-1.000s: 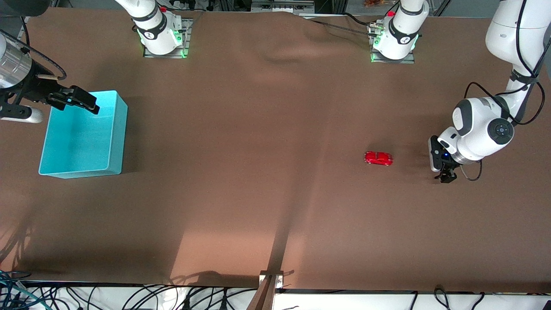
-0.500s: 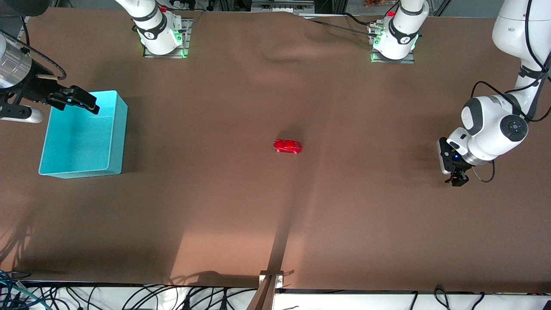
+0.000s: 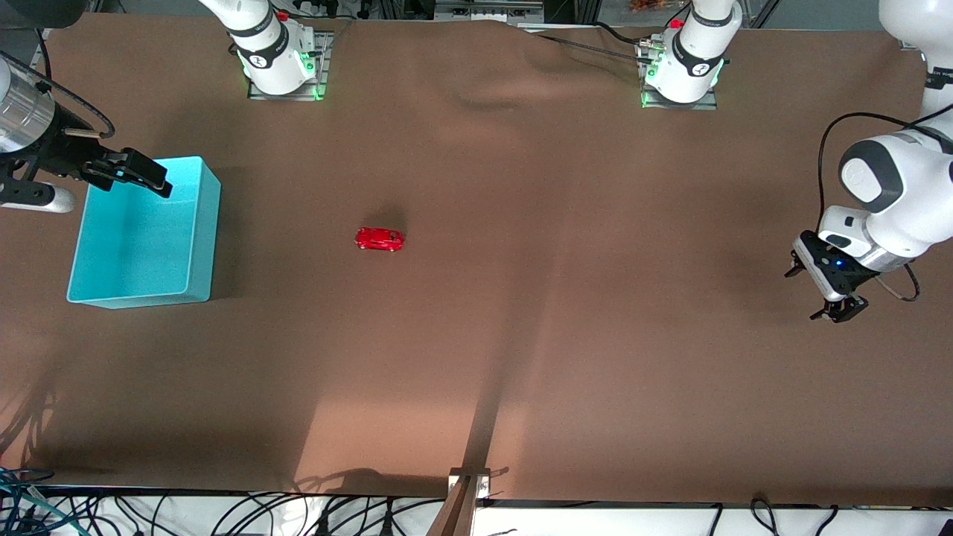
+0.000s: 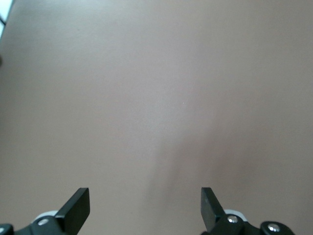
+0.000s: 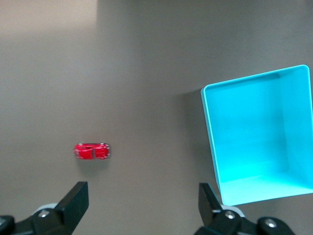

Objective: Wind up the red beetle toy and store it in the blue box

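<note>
from my console i see the red beetle toy sitting on its wheels on the brown bench, on open cloth, between the blue box and the middle of the bench, nearer the right arm's end; it is apart from the box, not touching it, and nothing touches it; the blue box stands upright with its open top up at the right arm's end of the bench, and i see nothing inside it.

the right claw hangs in the air over the rim of the blue box, at the corner that faces the bases; its fingers are spread and hold nothing; in the right wrist view both dark fingertips stand wide apart, with the red beetle toy on the cloth well clear of them and the blue box beside it; so the toy lies off to the side of this claw, toward the middle of the bench, not under it.

the left claw is at the left arm's end, over bare bench, well apart from the toy; its fingers are spread too, with only brown cloth between them.
</note>
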### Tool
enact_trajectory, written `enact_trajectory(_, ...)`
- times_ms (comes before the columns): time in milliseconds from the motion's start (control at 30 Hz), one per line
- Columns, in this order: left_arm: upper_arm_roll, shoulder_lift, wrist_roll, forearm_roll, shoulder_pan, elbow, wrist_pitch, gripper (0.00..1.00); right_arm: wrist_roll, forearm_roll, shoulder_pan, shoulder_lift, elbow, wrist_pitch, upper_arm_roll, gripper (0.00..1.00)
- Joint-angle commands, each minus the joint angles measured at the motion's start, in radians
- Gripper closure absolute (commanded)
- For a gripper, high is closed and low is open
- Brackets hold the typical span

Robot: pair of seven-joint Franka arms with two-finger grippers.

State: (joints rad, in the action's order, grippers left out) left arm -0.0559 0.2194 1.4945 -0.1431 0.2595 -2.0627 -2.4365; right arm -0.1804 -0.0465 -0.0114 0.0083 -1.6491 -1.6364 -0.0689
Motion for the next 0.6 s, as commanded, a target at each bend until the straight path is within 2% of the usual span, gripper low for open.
enact_trajectory(0,0.014,-0.095,-0.227,-0.026,-0.035,-0.011,0.129,0.00,-0.001,-0.009,-0.005,0.006,0.022,0.015,-0.002,0.00)
enact_trajectory(367,0.036,-0.207,-0.724,-0.018,-0.069,-0.008,0.322,0.00,0.002,-0.009,-0.005,0.007,0.022,0.012,-0.003,0.00)
enact_trajectory(567,0.045,-0.232,-0.937,0.017,-0.106,0.068,0.480,0.00,0.010,-0.009,-0.001,0.009,0.031,0.009,-0.005,0.00)
